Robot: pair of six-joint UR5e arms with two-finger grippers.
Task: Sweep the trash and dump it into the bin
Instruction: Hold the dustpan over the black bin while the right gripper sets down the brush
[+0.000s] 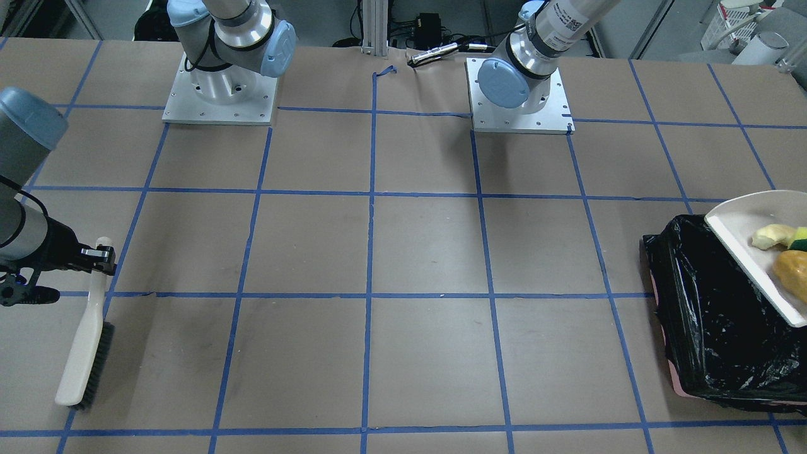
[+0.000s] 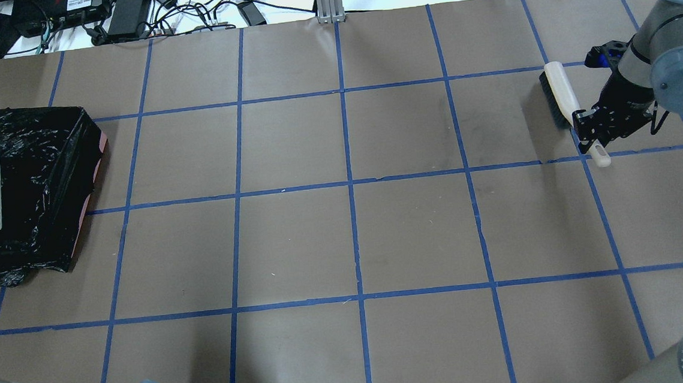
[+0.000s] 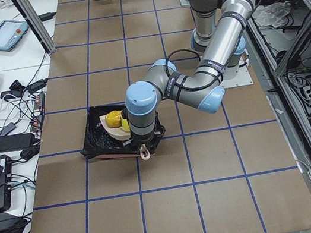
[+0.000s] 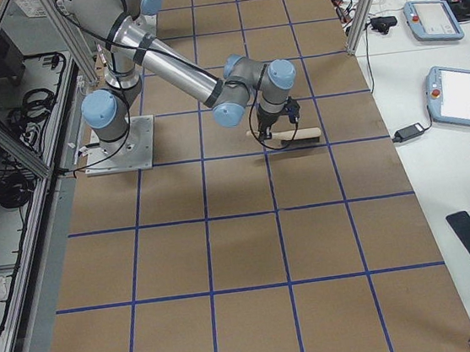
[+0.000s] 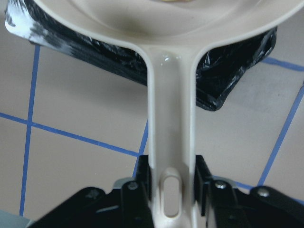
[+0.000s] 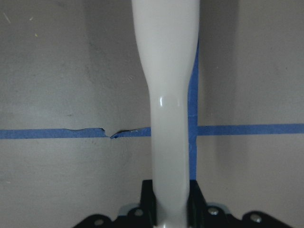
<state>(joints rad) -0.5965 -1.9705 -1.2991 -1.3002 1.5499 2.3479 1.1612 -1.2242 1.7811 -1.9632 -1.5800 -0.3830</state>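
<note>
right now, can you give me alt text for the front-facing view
A cream dustpan carrying the trash hangs over the black-lined bin at the right edge of the brown, blue-taped table. At far left, the right gripper holds a cream brush by its handle.

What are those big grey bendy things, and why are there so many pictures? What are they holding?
They are two robot arms, a left arm and a right arm, bolted to a brown table with blue tape lines. All six pictures show one moment: one camera faces the robot, one looks over its shoulders, two stand at the table's ends, one rides on each wrist. The left fingers pinch the handle of a cream dustpan, held over a bin lined with a black bag. In the pan lie a yellow-orange lump, a yellow-and-green sponge and a pale peel. The right fingers pinch a brush at the table's other end.
</note>
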